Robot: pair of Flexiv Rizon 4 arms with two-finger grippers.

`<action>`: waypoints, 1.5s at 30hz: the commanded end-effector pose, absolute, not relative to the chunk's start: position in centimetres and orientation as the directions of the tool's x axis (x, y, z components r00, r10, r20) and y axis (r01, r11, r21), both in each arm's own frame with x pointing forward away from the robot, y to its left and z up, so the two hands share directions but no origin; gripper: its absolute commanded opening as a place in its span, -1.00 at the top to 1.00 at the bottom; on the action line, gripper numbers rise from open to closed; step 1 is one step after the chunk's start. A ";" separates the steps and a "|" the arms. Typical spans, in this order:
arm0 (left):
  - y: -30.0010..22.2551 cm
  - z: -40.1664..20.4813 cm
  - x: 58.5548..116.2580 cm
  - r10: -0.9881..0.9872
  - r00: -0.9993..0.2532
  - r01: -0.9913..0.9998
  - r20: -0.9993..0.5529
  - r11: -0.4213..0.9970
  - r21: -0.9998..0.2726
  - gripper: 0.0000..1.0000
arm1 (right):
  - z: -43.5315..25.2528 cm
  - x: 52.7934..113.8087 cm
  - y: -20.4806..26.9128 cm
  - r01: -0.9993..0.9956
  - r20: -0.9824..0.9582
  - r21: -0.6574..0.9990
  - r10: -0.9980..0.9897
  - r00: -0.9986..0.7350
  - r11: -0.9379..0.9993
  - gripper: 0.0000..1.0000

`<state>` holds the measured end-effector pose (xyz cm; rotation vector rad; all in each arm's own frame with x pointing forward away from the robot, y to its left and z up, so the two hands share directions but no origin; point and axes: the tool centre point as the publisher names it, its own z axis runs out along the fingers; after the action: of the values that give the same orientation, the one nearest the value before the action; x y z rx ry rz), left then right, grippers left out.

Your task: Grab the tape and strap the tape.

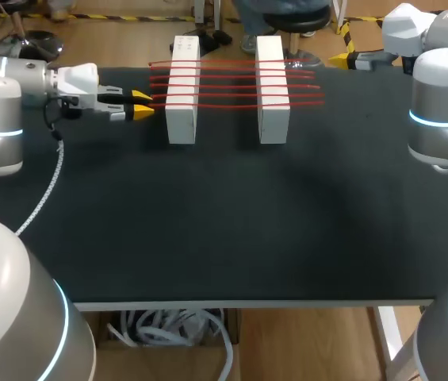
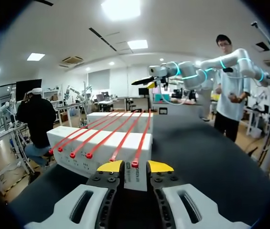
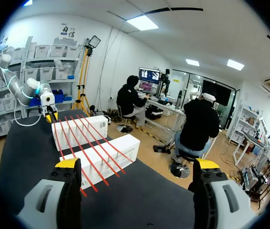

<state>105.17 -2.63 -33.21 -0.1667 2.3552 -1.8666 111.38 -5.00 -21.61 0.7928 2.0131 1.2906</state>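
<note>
Several red straps (image 1: 231,83) lie stretched across two white blocks, one to the left (image 1: 182,99) and one to the right (image 1: 272,99), at the back of the table. My left gripper (image 1: 141,104) sits at the straps' left ends. In the left wrist view its fingers stand narrowly open (image 2: 135,167), and the beaded end of one strap (image 2: 135,163) lies in the gap, touching neither side that I can see. My right gripper (image 1: 350,59) hangs off the back right, beyond the straps' other ends. It is wide open (image 3: 137,164) with nothing between its fingers.
The black tabletop (image 1: 224,230) runs from the blocks to the front edge. A white cable (image 1: 45,190) trails from my left arm over the table's left side. My right arm's elbow (image 1: 444,119) stands over the right edge.
</note>
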 end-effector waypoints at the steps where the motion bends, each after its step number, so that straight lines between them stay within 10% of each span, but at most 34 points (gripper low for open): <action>1: -2.6 -33.5 105.4 -0.161 -0.986 -0.005 -0.033 0.226 -0.974 0.66 | -21.6 111.4 -5.0 0.157 -0.174 0.925 0.754 -0.633 0.345 -1.00; 6: -2.6 -33.5 105.4 -0.165 -0.986 -0.006 -0.032 0.227 -0.974 1.00 | -21.6 111.4 -5.0 0.157 -0.174 0.925 0.754 -0.633 0.345 -1.00; 45: -2.1 -28.4 102.1 -0.039 -0.993 0.096 -0.115 0.322 -0.942 1.00 | -21.6 111.4 -5.0 0.157 -0.174 0.925 0.754 -0.633 0.345 -1.00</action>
<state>102.89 -2.28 -29.65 0.0620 2.4342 -1.8021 111.38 -5.01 -21.61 0.7928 2.0130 1.2906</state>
